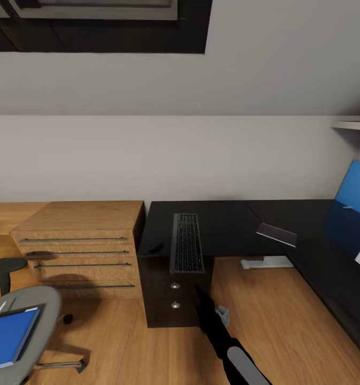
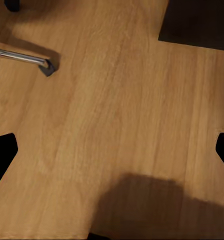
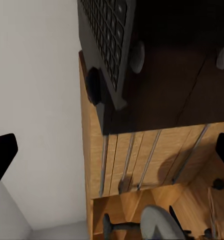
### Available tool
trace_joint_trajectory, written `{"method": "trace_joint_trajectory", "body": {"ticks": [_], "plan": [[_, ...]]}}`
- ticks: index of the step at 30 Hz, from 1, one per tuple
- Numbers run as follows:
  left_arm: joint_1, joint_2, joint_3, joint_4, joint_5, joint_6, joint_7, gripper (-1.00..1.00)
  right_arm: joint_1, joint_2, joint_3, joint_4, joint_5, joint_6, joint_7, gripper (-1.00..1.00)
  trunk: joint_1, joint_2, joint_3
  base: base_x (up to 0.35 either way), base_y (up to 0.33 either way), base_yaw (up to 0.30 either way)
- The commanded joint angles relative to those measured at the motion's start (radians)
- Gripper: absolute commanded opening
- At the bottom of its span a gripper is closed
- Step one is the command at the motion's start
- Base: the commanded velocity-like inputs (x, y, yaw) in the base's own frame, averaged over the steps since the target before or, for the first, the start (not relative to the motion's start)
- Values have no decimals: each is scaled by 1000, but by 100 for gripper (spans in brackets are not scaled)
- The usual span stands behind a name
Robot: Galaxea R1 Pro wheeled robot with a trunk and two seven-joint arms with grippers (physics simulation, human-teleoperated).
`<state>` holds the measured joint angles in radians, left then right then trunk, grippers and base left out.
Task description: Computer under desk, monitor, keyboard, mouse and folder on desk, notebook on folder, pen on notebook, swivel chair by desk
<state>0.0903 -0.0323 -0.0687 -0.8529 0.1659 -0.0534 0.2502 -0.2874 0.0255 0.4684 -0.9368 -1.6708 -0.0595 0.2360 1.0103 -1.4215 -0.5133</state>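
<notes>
- Keyboard on desk, long axis running away from you, near end overhanging the desk edge.
- Your R gripper sits just below that near end; fingers spread, holding nothing.
- Mouse lies just left of the kbd.
- L jaws parted, empty, over floor.

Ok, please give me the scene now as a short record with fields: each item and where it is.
keyboard: on the desk, front end over the edge
mouse: on the desk, left of the keyboard
folder: on the swivel chair seat
chair: on the floor, left of the wooden cabinet
right gripper: open, aimed at the keyboard's end
left gripper: open, over bare floor
</notes>
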Motion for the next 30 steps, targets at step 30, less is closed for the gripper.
{"method": "trace_joint_trajectory", "body": {"ticks": [30], "plan": [[0, -20, -10, 123, 7, 4, -3, 100, -191, 38, -43, 683, 391, -513, -285, 100, -81, 146, 65, -45, -19, 0]]}}
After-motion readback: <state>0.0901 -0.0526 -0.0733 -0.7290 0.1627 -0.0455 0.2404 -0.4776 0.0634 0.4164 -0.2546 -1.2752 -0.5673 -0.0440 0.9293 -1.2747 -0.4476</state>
